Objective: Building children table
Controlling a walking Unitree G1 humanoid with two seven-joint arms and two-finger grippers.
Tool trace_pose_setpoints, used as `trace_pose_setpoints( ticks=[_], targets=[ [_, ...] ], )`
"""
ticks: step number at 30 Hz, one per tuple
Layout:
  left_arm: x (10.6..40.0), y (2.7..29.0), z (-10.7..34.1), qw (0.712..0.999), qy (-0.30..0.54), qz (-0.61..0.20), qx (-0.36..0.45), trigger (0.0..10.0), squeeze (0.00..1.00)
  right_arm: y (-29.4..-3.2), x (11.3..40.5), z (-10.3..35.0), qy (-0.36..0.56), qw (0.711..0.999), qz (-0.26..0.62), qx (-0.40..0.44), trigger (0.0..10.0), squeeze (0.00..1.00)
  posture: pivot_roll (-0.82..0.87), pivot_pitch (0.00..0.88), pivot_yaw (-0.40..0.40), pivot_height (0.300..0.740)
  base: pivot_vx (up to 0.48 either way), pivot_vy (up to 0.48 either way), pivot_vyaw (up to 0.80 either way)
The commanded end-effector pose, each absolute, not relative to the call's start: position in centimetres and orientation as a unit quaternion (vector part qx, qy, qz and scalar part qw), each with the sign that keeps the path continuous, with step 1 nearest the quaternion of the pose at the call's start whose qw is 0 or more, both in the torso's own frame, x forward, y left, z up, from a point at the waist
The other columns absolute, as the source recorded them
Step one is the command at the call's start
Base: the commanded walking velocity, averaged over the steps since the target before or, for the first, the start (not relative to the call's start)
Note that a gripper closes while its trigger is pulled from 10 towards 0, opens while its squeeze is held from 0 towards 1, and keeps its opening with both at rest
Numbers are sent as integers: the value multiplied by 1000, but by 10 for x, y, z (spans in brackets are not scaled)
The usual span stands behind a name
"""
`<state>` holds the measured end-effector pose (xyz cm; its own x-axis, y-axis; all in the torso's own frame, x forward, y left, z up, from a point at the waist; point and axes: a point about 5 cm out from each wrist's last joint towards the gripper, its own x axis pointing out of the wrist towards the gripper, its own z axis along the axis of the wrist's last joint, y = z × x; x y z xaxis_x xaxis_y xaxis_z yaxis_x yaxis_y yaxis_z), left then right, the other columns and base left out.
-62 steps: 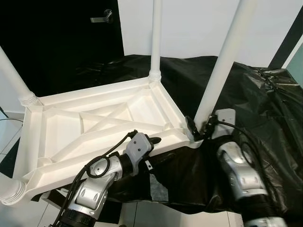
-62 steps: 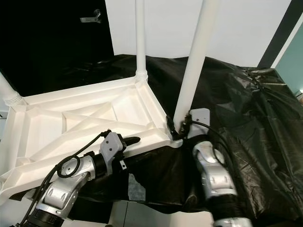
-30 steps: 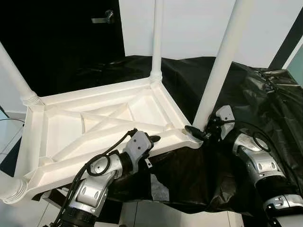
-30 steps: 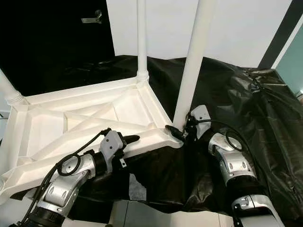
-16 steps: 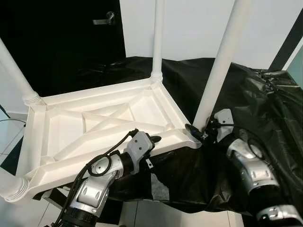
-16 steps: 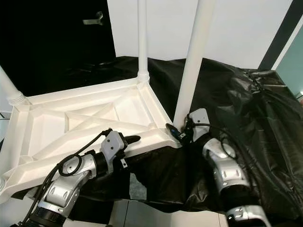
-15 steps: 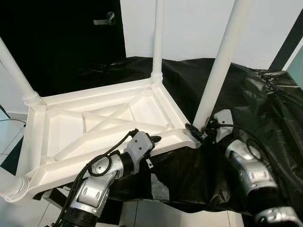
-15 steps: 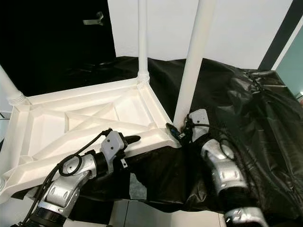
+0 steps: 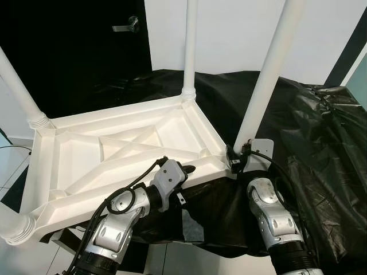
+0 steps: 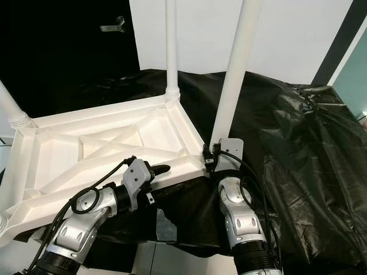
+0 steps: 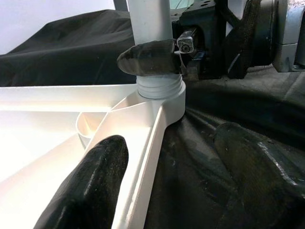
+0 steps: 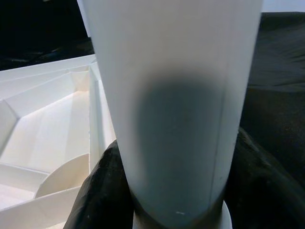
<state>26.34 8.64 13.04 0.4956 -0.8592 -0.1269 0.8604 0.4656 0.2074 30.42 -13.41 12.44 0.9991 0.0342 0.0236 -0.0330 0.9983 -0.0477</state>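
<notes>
A plain room indoors, most likely part of a home: a bare white wall (image 9: 229, 34), a dark door with a metal lever handle (image 9: 127, 26), and pale floor tiles (image 9: 11, 166) (a cable trails over them). Crumpled black plastic sheeting (image 9: 321, 143) covers the work surface.

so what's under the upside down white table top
A crinkled black plastic sheet lies under the upturned white plastic table top, spreading out to the robot's right. A pale patch shows below the near edge. Whatever the sheet covers is hidden.
</notes>
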Motion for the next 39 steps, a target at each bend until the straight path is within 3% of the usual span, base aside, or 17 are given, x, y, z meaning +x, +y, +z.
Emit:
trace_pose_setpoints(
  ticks=[1, 2, 4, 5, 15, 16, 19, 20, 24, 33, 34, 35, 36, 38, 39],
  targets=[
    [266, 89, 131, 869, 2, -477, 130, 10000, 0, -149, 302, 112, 23, 999, -7, -30, 10000, 27, 72, 0, -41, 740, 0, 0, 0],
    [267, 89, 132, 870, 1, -476, 130, 10000, 0, -151, 302, 113, 22, 999, -9, -30, 10000, 902, 71, 0, -41, 740, 0, 0, 0],
    [267, 89, 132, 871, 0, -474, 130, 10000, 0, -151, 302, 115, 18, 999, -10, -34, 10000, 902, 72, 0, -45, 740, 0, 0, 0],
    [268, 88, 132, 872, 0, -473, 129, 10000, 0, -151, 301, 117, 14, 999, -3, -34, 10000, 1000, 73, 0, -48, 740, 0, 0, 0],
    [270, 88, 134, 876, -3, -464, 128, 10000, 0, -158, 296, 123, -31, 995, 82, -43, 10000, 1000, 72, 0, -47, 740, 0, 0, 0],
    [271, 88, 135, 877, -4, -464, 127, 10000, 0, -161, 295, 122, -34, 993, 106, -49, 10000, 404, 70, 0, -44, 740, 0, 0, 0],
    [272, 88, 136, 877, -5, -464, 127, 10000, 0, -163, 295, 122, -35, 991, 120, -52, 10000, 404, 70, 0, -44, 740, 0, 0, 0],
    [272, 88, 136, 876, -5, -465, 128, 10000, 0, -167, 295, 122, -34, 987, 146, -60, 10000, 0, 67, 0, -38, 740, 0, 0, 0],
    [273, 91, 136, 875, -3, -466, 130, 10000, 0, -172, 298, 125, -30, 969, 226, -92, 10000, 0, 60, 0, -25, 740, 0, 0, 0],
    [276, 91, 137, 874, -5, -468, 133, 10000, 0, -167, 311, 130, -22, 945, 301, -126, 10000, 0, 67, 0, -24, 740, 0, 0, 0],
    [276, 92, 138, 874, -6, -467, 134, 10000, 0, -165, 317, 130, -19, 938, 317, -138, 7922, 0, 73, 0, -27, 740, 0, 0, 0],
    [277, 93, 138, 874, -7, -467, 135, 10000, 0, -165, 321, 130, -16, 934, 328, -142, 3765, 0, 73, 0, -27, 740, 0, 0, 0],
    [277, 93, 139, 874, -7, -466, 135, 10000, 0, -165, 322, 129, -12, 932, 332, -147, 1804, 0, 77, 0, -31, 740, 0, 0, 0],
    [277, 94, 139, 875, -7, -465, 136, 10000, 0, -165, 323, 128, -9, 931, 333, -149, 1804, 0, 78, 0, -32, 740, 0, 0, 0],
    [277, 94, 139, 875, -7, -465, 136, 10000, 0, -165, 323, 127, -7, 931, 333, -147, 0, 0, 81, 0, -34, 740, 0, 0, 0]
  ],
)
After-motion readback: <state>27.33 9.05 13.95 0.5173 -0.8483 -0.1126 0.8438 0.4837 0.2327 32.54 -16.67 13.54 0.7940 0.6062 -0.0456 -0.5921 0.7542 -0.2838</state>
